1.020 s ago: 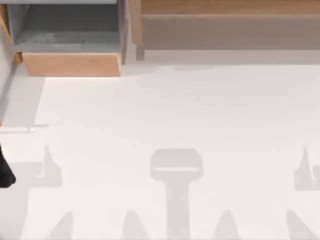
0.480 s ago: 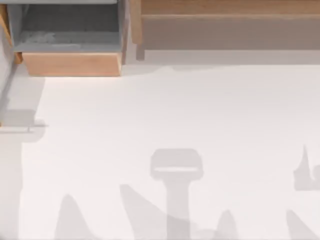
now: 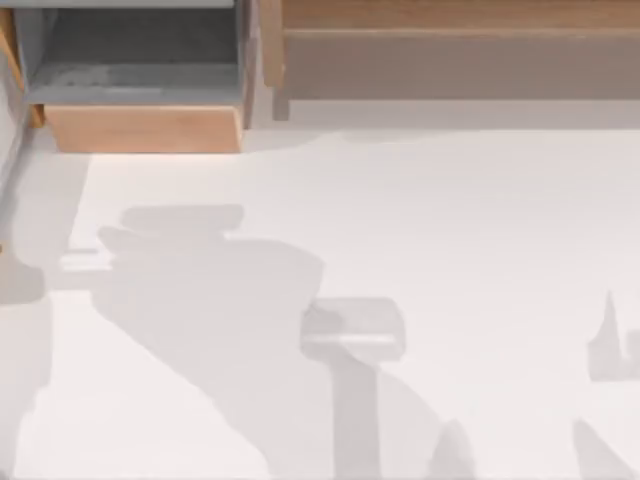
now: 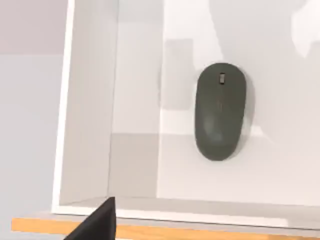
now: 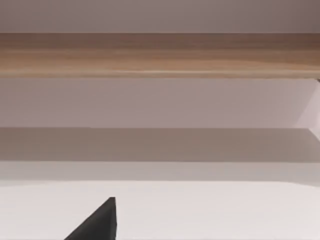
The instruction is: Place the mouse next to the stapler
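currently the left hand: one dark fingertip (image 4: 97, 222) shows at the edge of the left wrist view, with no opposing finger to compare, so i cannot tell whether this hand is wide or narrow. it holds nothing that i can see. it hangs above and apart from the dark grey oval computer mouse (image 4: 220, 111), which lies flat on the pale floor of a white-walled tray or drawer with a light wood front edge (image 4: 200, 231). scroll wheel end points away from that wood edge. the mouse sits clear of the white side wall (image 4: 90, 125), room on both flanks.

step in hand, as judged: approach and grasp of the mouse. to do it well, centre the hand over the widest part of the body, fingers across the narrow axis, descend straight, close gently since the shell is smooth and rounded and may squirt out. lift clear of the tray wall before travelling.

right hand: a dark fingertip (image 5: 97, 222) in the right wrist view, facing a wooden shelf edge (image 5: 160, 55); state cannot be told; looks idle.

top view: white bench (image 3: 450, 230) carries arm shadows. stapler not located; find it before placing.
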Robot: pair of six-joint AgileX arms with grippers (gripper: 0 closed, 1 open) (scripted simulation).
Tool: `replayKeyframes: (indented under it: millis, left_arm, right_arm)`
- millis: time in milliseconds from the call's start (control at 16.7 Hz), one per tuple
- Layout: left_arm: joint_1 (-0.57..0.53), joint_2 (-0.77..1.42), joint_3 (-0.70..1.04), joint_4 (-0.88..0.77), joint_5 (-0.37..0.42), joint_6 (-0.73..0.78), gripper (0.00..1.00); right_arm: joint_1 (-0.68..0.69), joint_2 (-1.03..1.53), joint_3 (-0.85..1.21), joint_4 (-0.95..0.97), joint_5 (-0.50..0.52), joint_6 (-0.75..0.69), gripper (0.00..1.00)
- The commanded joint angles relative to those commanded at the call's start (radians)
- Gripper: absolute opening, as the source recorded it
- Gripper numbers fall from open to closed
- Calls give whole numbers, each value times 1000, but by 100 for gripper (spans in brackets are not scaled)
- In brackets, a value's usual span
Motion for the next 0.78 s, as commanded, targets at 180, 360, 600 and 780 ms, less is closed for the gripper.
replayKeyframes:
  millis: [180, 360, 600, 780]
  left_arm:
    - [5, 320, 296, -170, 5, 33, 100]
    - [-3, 573, 538, -309, 6, 51, 100]
    - [-19, 788, 751, -420, 1, 60, 100]
    - [-28, 849, 820, -443, -2, 61, 100]
  right_arm:
    - [0, 0, 0, 0, 0, 0, 100]
    - [0, 0, 0, 0, 0, 0, 100]
    - [0, 0, 0, 0, 0, 0, 100]
    - [0, 0, 0, 0, 0, 0, 100]
